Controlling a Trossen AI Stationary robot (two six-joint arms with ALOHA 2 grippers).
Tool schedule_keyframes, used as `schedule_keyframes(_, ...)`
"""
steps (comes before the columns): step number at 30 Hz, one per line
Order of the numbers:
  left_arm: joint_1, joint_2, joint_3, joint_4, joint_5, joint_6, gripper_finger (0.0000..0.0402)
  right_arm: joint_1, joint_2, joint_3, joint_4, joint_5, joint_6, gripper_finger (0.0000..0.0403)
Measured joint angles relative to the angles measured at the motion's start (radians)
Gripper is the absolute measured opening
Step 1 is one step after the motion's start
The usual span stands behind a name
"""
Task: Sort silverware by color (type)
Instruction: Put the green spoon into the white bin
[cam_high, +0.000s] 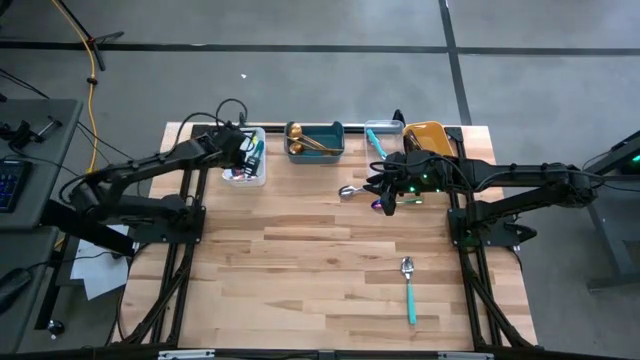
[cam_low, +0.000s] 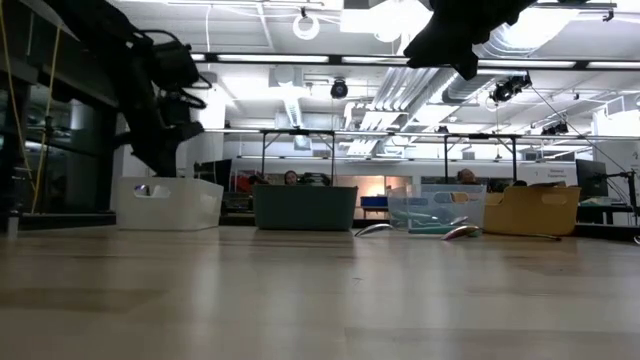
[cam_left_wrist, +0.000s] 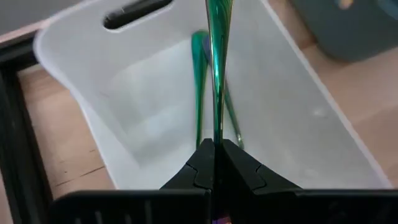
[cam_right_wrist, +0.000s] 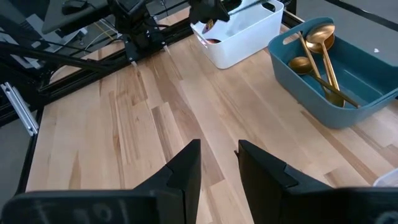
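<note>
My left gripper (cam_left_wrist: 214, 146) hangs over the white bin (cam_high: 245, 172) at the table's far left, shut on a slim iridescent green-purple utensil (cam_left_wrist: 216, 62). More iridescent pieces (cam_left_wrist: 199, 81) lie on the bin's floor. My right gripper (cam_right_wrist: 219, 152) stands open with nothing between its fingers, above the table near the far right, beside a silver spoon (cam_high: 348, 192) and a purple one (cam_high: 379, 206) lying flat on the wood. A teal-handled spoon (cam_high: 409, 290) lies near the front right. My left gripper pinches the utensil's thin shaft (cam_left_wrist: 216, 134) between its two fingertips. The fingers slant down from above, and the utensil sticks out crosswise to them, over the bin's inside. Its far end leaves the picture.
Along the far edge stand a teal bin (cam_high: 336, 152) holding gold spoons (cam_right_wrist: 320, 56), a clear bin (cam_high: 381, 126) with a teal utensil, and an orange bin (cam_high: 425, 133). Bare wood stretches across the table's middle and near left.
</note>
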Motion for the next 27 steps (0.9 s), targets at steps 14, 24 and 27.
schedule_keyframes(14,0.000,0.119,0.000,0.022,-0.018,0.020,0.0008,0.000,0.000,0.000,0.000,0.000,0.000,0.0101)
schedule_keyframes(24,0.000,0.119,0.000,0.021,-0.024,-0.005,0.0056,0.000,0.000,0.000,0.000,0.000,0.000,0.0101)
schedule_keyframes(27,0.000,0.111,0.000,0.016,-0.001,-0.009,0.0073,0.000,0.000,0.000,-0.001,0.000,0.000,0.0101)
